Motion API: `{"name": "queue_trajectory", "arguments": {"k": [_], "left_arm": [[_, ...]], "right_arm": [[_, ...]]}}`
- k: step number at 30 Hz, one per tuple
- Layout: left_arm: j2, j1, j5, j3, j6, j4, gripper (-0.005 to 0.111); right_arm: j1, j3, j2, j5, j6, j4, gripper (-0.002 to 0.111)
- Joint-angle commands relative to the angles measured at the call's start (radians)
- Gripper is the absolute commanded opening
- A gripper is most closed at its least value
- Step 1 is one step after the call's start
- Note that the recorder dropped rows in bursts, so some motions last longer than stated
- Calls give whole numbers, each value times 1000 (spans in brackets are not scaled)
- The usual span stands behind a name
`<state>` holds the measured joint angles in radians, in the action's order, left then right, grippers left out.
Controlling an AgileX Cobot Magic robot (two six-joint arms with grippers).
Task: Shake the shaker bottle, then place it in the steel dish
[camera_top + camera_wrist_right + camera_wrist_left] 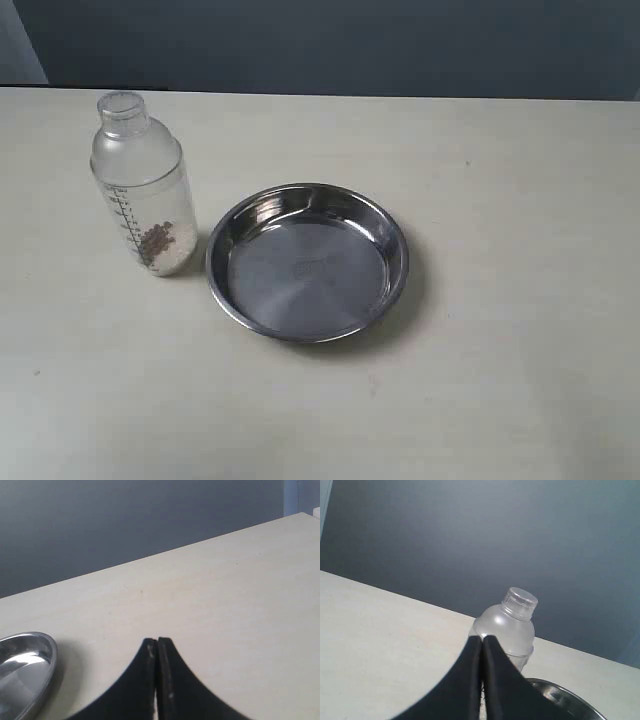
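Note:
The clear shaker bottle [140, 187] stands upright on the table, left of the steel dish [308, 261], with brownish-white grains at its bottom. Neither gripper shows in the exterior view. In the left wrist view my left gripper [483, 638] is shut with nothing in it, its black fingers pressed together in front of the shaker bottle [512, 620]; the steel dish's rim [565, 697] shows beside it. My right gripper [157, 640] is shut and empty over bare table, with the steel dish's edge [30, 667] off to one side.
The pale tabletop [500, 170] stretches around the bottle and dish. A dark grey wall [330, 45] runs along the table's far edge.

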<state>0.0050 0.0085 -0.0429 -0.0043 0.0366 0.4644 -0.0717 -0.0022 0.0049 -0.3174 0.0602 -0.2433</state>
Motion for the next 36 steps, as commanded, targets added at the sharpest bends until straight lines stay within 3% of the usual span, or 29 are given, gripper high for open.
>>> {"name": "queue_trajectory", "arguments": {"k": [1, 16, 19, 22, 28, 32, 34, 36], "left_arm": [[-5, 2, -10, 4, -3, 14, 0], [-5, -2, 35, 2, -37, 17, 0], [11, -2, 69, -81, -37, 16, 0], [125, -2, 116, -167, -37, -23, 0], [472, -2, 292, -368, -87, -307, 1], [736, -2, 431, -499, -343, -714, 23], [856, -2, 566, -552, -476, -940, 46], [955, -2, 652, -601, -525, -1031, 68]], "right_arm": [[2, 2, -5, 10, -4, 2, -1], [2, 2, -5, 10, -4, 2, -1], [2, 2, -5, 10, -4, 2, -1], [2, 2, -5, 10, -4, 2, -1], [2, 2, -5, 10, -4, 2, -1], [2, 2, -5, 10, -4, 2, -1], [2, 2, -5, 10, -4, 2, -1], [2, 2, -5, 10, -4, 2, -1]]}}
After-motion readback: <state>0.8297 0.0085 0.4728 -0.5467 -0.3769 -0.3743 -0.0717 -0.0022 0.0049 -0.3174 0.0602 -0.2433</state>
